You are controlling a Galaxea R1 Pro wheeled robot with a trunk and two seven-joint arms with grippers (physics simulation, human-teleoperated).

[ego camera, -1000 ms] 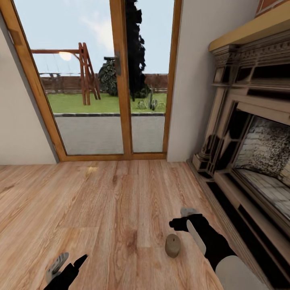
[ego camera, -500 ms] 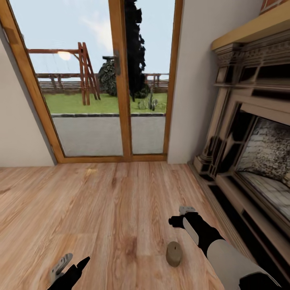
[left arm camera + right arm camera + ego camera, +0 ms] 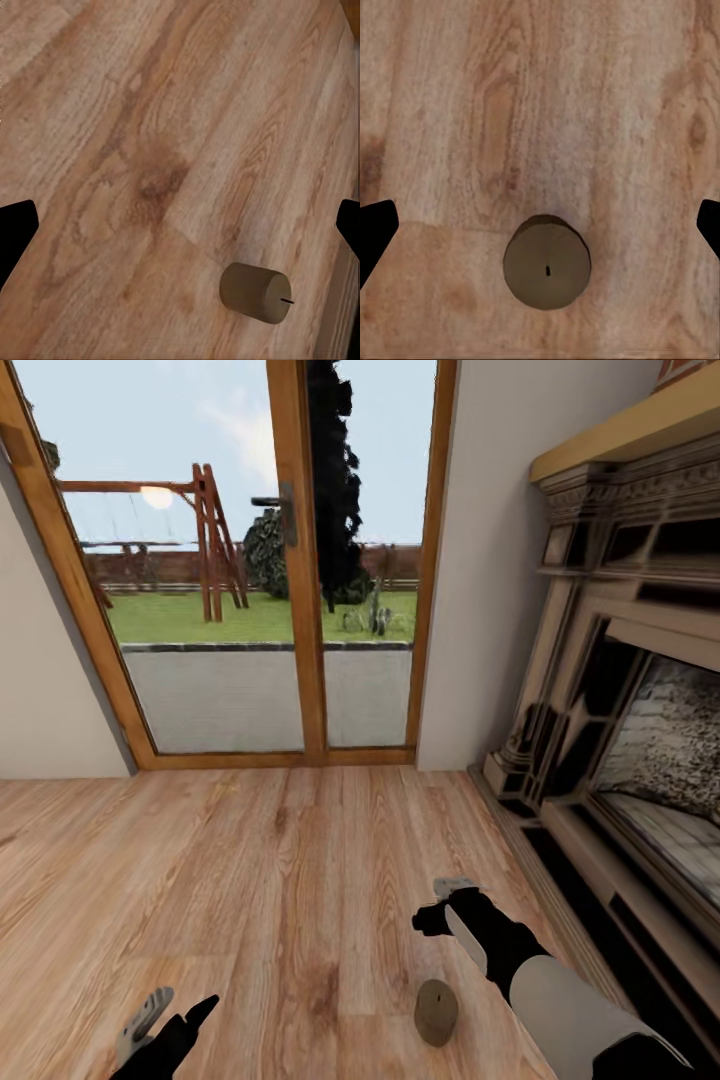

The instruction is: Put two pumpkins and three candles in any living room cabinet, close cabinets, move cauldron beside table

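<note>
A short tan candle (image 3: 256,292) stands upright on a wooden plank floor (image 3: 150,135). Two dark claw fingertips (image 3: 15,225) sit wide apart at opposite edges, touching nothing.

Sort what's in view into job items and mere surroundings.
Job items:
- candle, standing on the wood floor
- right end effector, open above it
- left end effector, open, holding nothing

Surroundings:
- fireplace
- glass patio doors
- swing set outside
</note>
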